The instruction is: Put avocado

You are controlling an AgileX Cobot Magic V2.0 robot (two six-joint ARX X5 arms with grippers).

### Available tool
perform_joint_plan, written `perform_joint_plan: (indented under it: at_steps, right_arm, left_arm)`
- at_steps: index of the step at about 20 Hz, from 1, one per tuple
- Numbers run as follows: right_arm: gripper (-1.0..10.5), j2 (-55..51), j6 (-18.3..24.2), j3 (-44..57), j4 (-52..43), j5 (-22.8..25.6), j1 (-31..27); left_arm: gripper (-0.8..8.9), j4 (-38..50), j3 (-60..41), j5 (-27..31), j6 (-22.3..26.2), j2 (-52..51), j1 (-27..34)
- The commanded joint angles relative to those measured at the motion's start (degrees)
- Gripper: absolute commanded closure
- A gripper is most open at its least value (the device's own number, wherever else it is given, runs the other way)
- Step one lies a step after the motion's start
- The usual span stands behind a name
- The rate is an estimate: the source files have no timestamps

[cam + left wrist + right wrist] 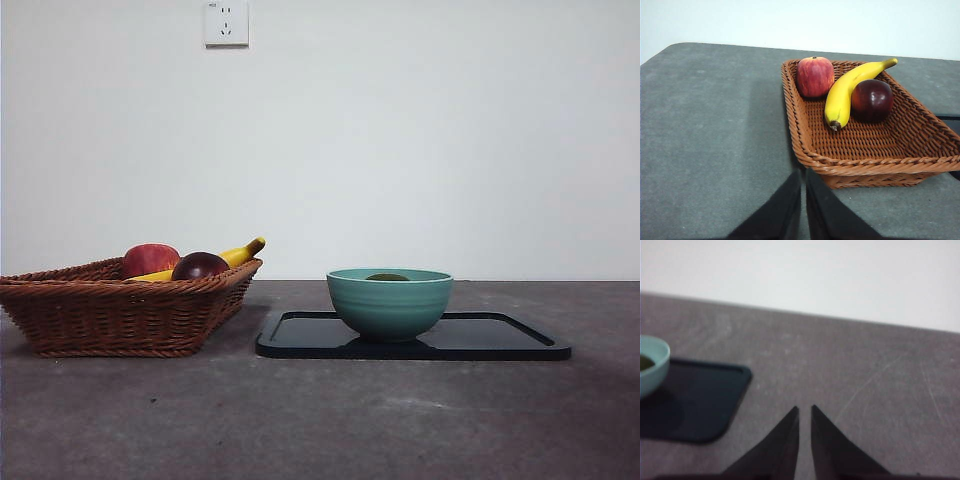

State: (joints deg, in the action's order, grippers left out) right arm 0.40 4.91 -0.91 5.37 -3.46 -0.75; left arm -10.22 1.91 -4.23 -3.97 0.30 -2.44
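The avocado lies inside the teal bowl; only its dark olive top shows above the rim. A sliver of it shows in the bowl in the right wrist view. The bowl stands on the black tray. My left gripper is shut and empty, above the table just off the near corner of the wicker basket. My right gripper is shut and empty, over bare table to the side of the tray. Neither gripper shows in the front view.
The wicker basket at the left holds a red apple, a banana and a dark maroon round fruit. A wall socket is on the white wall behind.
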Motion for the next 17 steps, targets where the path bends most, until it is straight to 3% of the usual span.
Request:
perform_joint_plan:
  at_steps: [1,11,17]
  right_arm:
    - [9.1,-0.2,2.62,0.33,0.61,-0.2,0.0]
    - [9.1,-0.2,2.43,0.33,4.79,-1.16,-0.2]
    - [9.1,-0.2,0.17,0.33,4.79,-1.18,-0.83]
  left_arm:
    - [7.97,-0.46,-1.22,0.13,0.24,-0.11,-0.04]
    - [7.97,-0.46,-1.22,0.13,0.24,-0.11,-0.04]
    - [7.97,-0.46,-1.22,0.13,0.24,-0.11,-0.04]
